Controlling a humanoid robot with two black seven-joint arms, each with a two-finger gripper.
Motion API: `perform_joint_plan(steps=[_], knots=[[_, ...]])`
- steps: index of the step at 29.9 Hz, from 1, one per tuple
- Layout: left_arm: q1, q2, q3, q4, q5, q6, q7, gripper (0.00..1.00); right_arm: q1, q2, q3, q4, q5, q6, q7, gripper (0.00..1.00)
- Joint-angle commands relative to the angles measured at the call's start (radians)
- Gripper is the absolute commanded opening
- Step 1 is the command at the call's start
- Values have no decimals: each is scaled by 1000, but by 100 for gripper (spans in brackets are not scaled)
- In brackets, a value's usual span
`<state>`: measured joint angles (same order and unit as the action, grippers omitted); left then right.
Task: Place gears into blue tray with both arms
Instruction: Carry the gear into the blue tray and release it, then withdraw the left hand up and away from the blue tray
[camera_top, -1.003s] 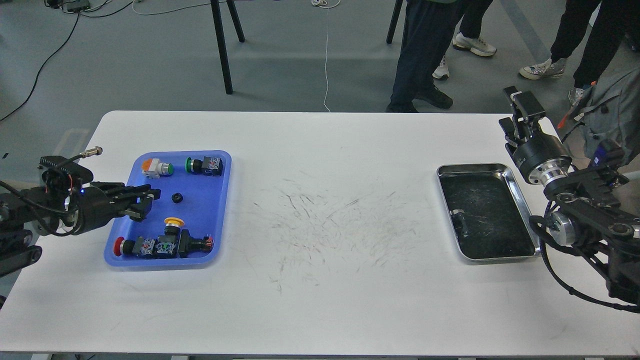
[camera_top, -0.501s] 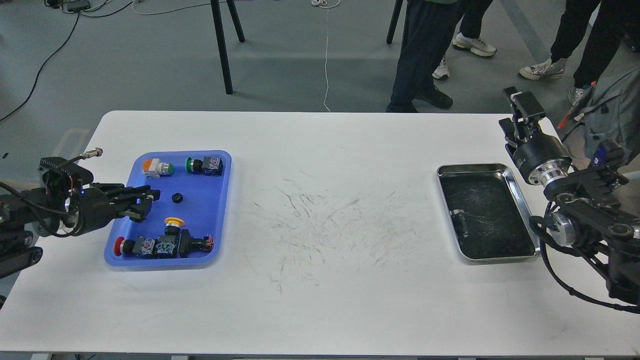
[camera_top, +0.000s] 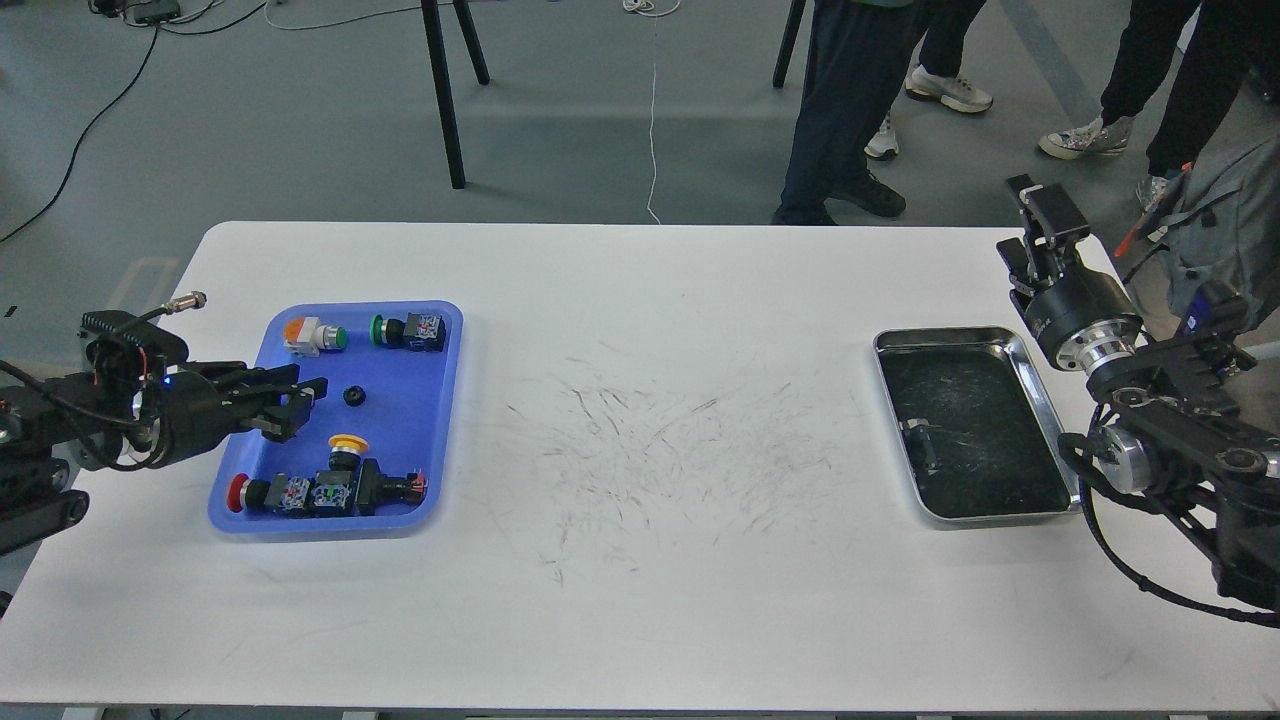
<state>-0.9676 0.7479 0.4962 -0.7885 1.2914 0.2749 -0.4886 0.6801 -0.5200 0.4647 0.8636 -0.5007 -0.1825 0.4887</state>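
The blue tray lies at the table's left. One small black gear rests on its floor near the middle. My left gripper reaches in over the tray's left rim, open, nothing between its fingers, its tips a short way left of the gear. My right gripper stands raised at the table's far right edge, behind the steel tray; it is seen from behind, so its fingers cannot be told apart.
Several coloured-cap push-button switches lie in the blue tray, along its back and front. A shiny steel tray with a dark bottom sits at the right. People's legs and a grey backpack are beyond the table.
My left gripper has opened wider, staying in place beside the gear. The gear and the right arm have not moved.
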Motion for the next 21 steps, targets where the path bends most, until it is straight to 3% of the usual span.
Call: perform_joint_plan(steps=[1,10,13,16,18,21], knots=[[0,4,-28,-1,-20,0,0,44,1,0,0,0,1,0,0,90],[-19,2,-205,-27,-306,-14,0,66,10,-15,8,40,1,-3,0,95],[-25,1,-307,-51,-388,-22,0,82,15,-17,9,55,1,-3,0,95],[-28,-1,-425,-75,-414,-58,0,90,27,-17,12,57,1,-5,0,95],[-28,-2,-517,-84,-426,-75,0,100,30,-17,15,57,2,-6,0,96],[-29,-10,-625,-87,-467,-104,0,100,39,-17,32,57,2,-5,0,96]])
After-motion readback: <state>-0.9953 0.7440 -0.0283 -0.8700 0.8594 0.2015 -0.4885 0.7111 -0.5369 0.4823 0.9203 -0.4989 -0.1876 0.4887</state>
